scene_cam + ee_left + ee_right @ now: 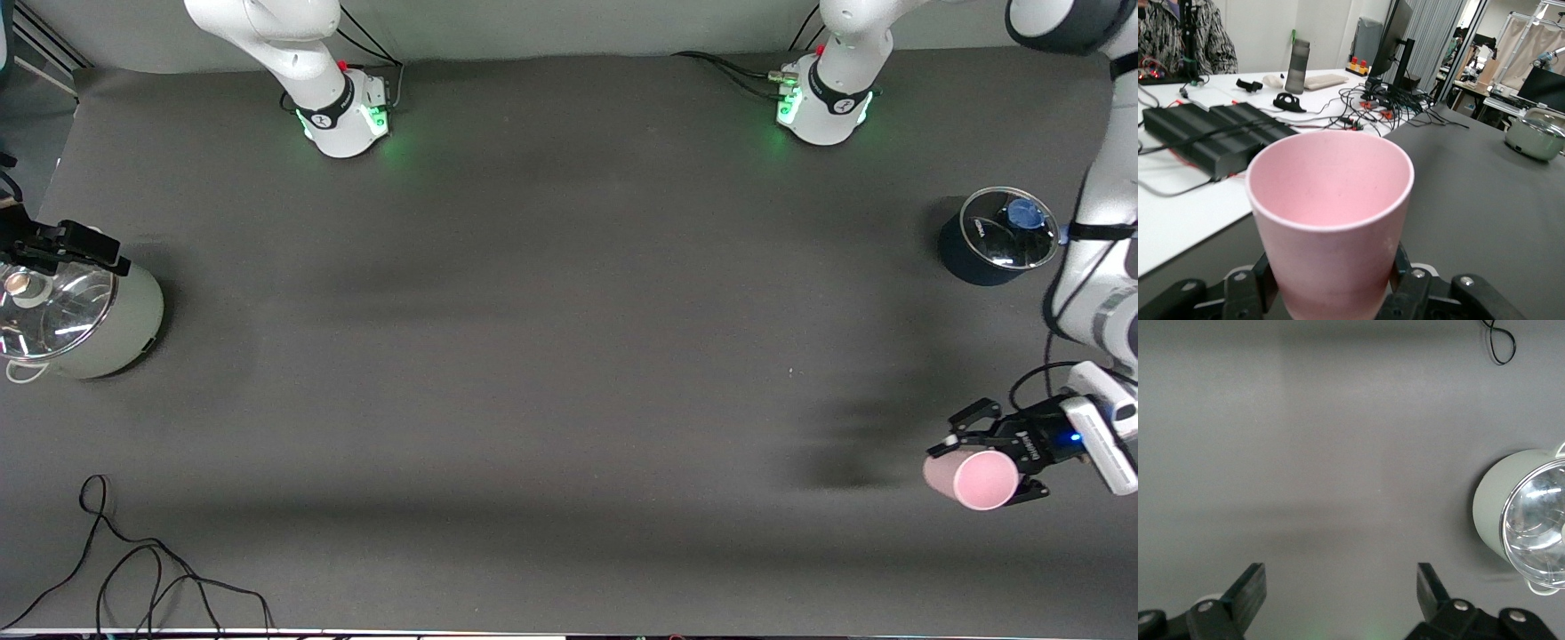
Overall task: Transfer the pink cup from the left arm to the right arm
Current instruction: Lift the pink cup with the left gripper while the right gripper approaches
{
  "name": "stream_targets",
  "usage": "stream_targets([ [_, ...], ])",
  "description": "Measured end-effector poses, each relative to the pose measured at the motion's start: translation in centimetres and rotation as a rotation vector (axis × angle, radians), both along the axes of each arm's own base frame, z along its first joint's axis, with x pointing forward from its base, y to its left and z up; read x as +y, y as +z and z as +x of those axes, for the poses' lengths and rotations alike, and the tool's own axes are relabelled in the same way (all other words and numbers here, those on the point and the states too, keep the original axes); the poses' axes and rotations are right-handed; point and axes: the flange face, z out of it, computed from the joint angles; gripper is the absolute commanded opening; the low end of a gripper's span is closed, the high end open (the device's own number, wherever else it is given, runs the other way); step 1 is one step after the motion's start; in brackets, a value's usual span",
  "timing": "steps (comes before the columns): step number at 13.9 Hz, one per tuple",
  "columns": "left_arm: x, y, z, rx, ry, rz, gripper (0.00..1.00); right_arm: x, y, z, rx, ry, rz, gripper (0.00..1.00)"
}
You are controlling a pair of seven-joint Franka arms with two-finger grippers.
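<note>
The pink cup is held in my left gripper, whose fingers are shut on its sides. It hangs over the table at the left arm's end, roughly upright, and casts a shadow beside it. In the left wrist view the cup fills the middle, clamped between the black fingers of that gripper. My right gripper is open and empty, high over bare table near its own base. It shows at the left edge of the front view.
A dark blue pot with a glass lid stands at the left arm's end. A pale green pot with a glass lid stands at the right arm's end, also in the right wrist view. A black cable lies at the near edge.
</note>
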Motion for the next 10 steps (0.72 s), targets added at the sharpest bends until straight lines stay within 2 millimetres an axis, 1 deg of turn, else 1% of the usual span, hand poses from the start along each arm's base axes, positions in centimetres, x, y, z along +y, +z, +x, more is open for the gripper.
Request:
stream_targets([
  [2,-6.0,2.0,0.2,-0.01,0.024,-0.018,0.36,0.0,0.0,0.0,0.0,0.0,0.0,1.0],
  [5,-13.5,4.4,0.3,-0.011,0.076,-0.033,0.36,0.0,0.0,0.0,0.0,0.0,0.0,1.0],
  [6,-16.4,5.5,0.1,-0.012,0.111,-0.028,0.36,0.0,0.0,0.0,0.0,0.0,0.0,1.0],
  [8,-22.6,7.3,-1.2,-0.005,0.148,-0.02,0.36,0.2,-0.1,0.1,-0.001,0.001,0.011,1.0],
  [10,-28.7,8.2,-3.6,0.015,0.142,-0.027,0.36,0.9,-0.2,0.3,-0.009,-0.001,0.069,1.0],
])
